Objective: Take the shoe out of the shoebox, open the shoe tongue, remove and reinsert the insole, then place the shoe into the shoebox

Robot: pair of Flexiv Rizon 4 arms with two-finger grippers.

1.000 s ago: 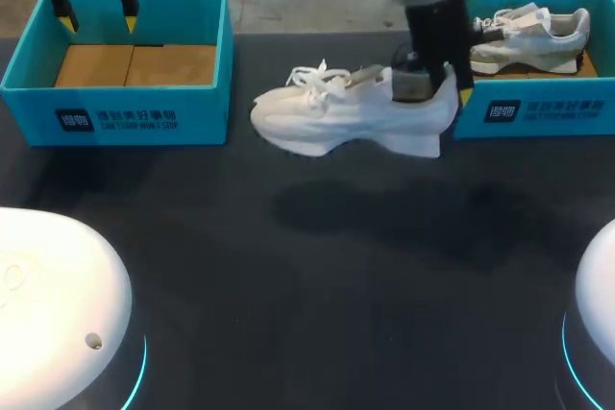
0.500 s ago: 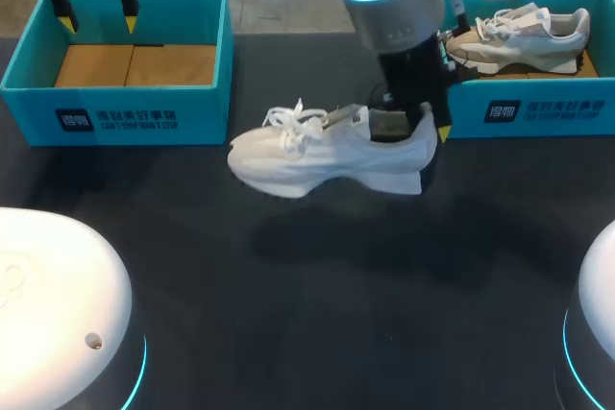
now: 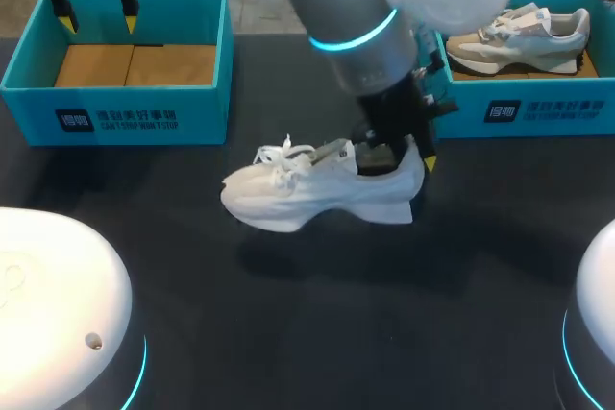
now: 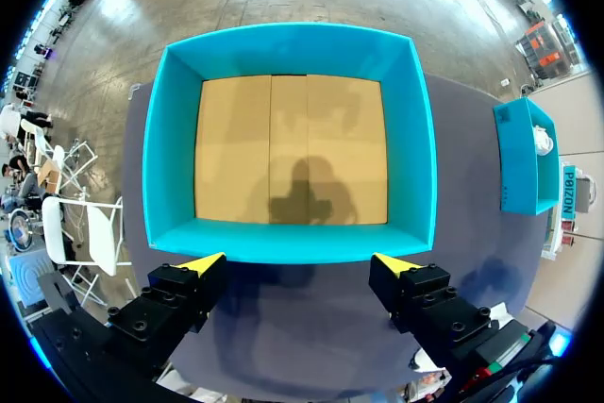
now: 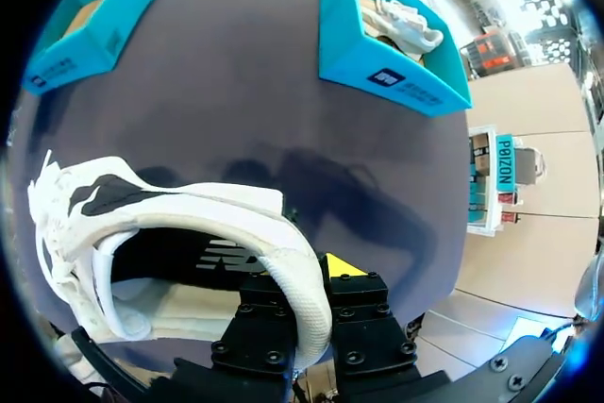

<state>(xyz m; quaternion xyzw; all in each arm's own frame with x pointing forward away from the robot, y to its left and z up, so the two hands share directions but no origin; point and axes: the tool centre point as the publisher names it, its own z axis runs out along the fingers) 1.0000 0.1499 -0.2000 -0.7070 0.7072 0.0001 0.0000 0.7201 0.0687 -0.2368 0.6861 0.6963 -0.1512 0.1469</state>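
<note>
The white sneaker (image 3: 317,194) hangs low over the dark desk (image 3: 317,333), its toe pointing to the robot's left. The right end effector (image 3: 408,156) clamps its heel collar, with one finger inside the shoe. Behind it, the teal right shoebox (image 3: 538,112) contains a beige sneaker (image 3: 524,37). The left end effector (image 3: 98,18) is spread wide above the teal left shoebox (image 3: 115,108)

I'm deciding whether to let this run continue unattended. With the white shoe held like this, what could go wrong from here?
The right gripper pinches only the heel rim of the white shoe, its toe sticking far out, so the shoe might twist or slip. The left gripper hangs open at the empty box, far off, so nothing would steady the shoe on the table if it tips when released.
</note>
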